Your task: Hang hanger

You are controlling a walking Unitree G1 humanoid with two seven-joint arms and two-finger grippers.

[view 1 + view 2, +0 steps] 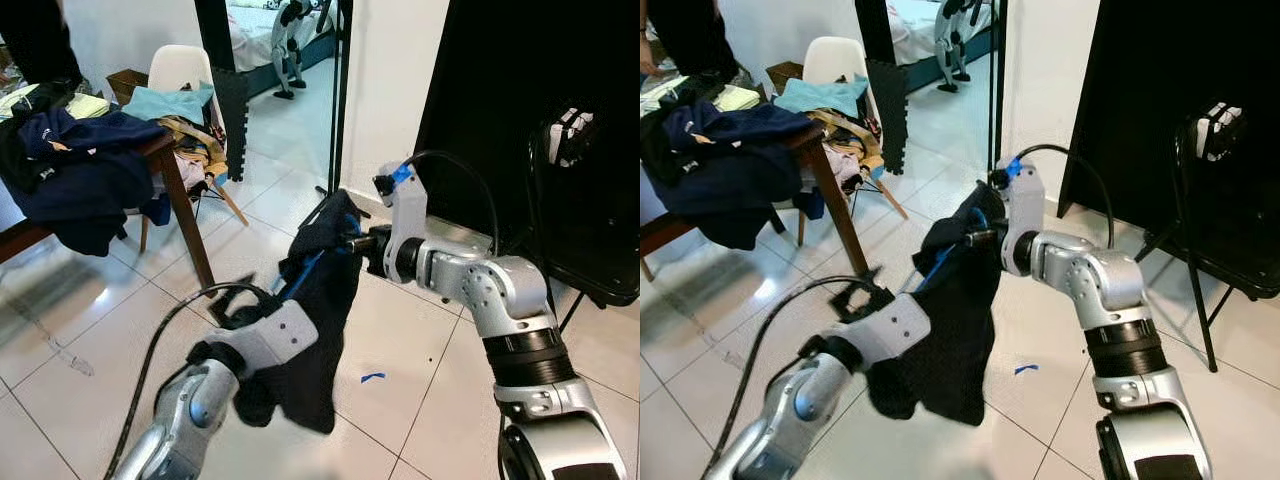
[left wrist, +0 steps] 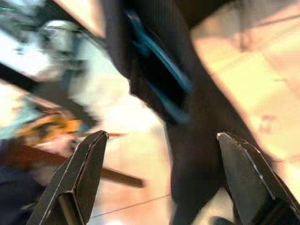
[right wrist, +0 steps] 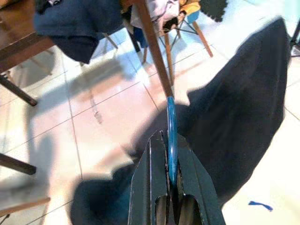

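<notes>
The right pincer [image 3: 169,183] is clamped tight on a blue hanger [image 3: 171,136], its two black fingers pressed against the thin plastic. A dark garment [image 1: 320,320] drapes from that hanger and hangs above the tiled floor [image 1: 90,330], between the two arms. The left pincer [image 2: 164,150] is spread wide with nothing between its fingers, just beside the garment's lower part. To the robot's left stands a wooden surface [image 1: 165,150] piled with dark blue clothes [image 1: 80,170], with a white chair [image 1: 180,65] behind it. A scrap of blue tape [image 1: 372,377] lies on the floor.
</notes>
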